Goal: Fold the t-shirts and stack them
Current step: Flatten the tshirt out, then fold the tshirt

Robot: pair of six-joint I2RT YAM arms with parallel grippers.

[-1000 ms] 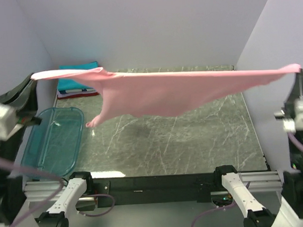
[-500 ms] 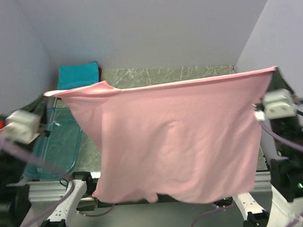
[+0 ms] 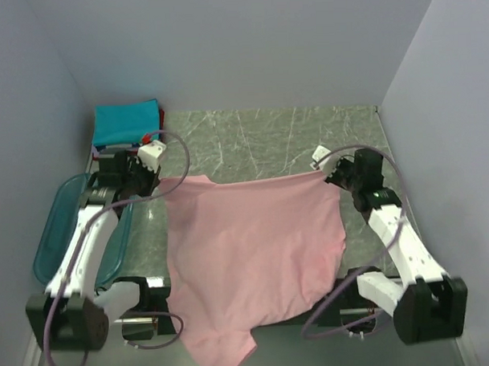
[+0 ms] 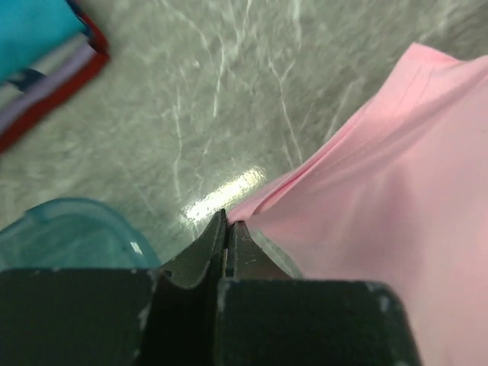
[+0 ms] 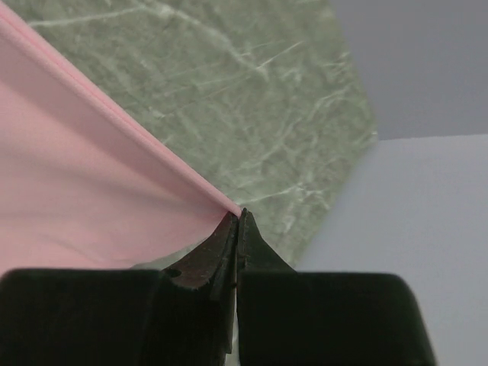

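Observation:
A light pink t-shirt (image 3: 251, 247) is held spread in the air above the marble table, its lower part hanging past the near edge. My left gripper (image 3: 158, 184) is shut on the shirt's far-left corner (image 4: 252, 206), well above the table. On the right, my right gripper (image 3: 323, 171) is shut on the far-right corner (image 5: 229, 204), and the top hem runs taut between the two. A folded teal t-shirt (image 3: 127, 122) tops a stack in the far-left corner, with red and white edges (image 4: 46, 99) showing beneath it.
A translucent blue plastic bin (image 3: 58, 238) sits along the left edge under my left arm, and its rim (image 4: 69, 229) shows in the left wrist view. Grey walls close in on the left, back and right of the marble table (image 3: 267, 142).
Both grippers came down and inward from high at the sides. The pink shirt went from stretched in the air to hanging, then to being lowered, still held up, over the table and its near edge.

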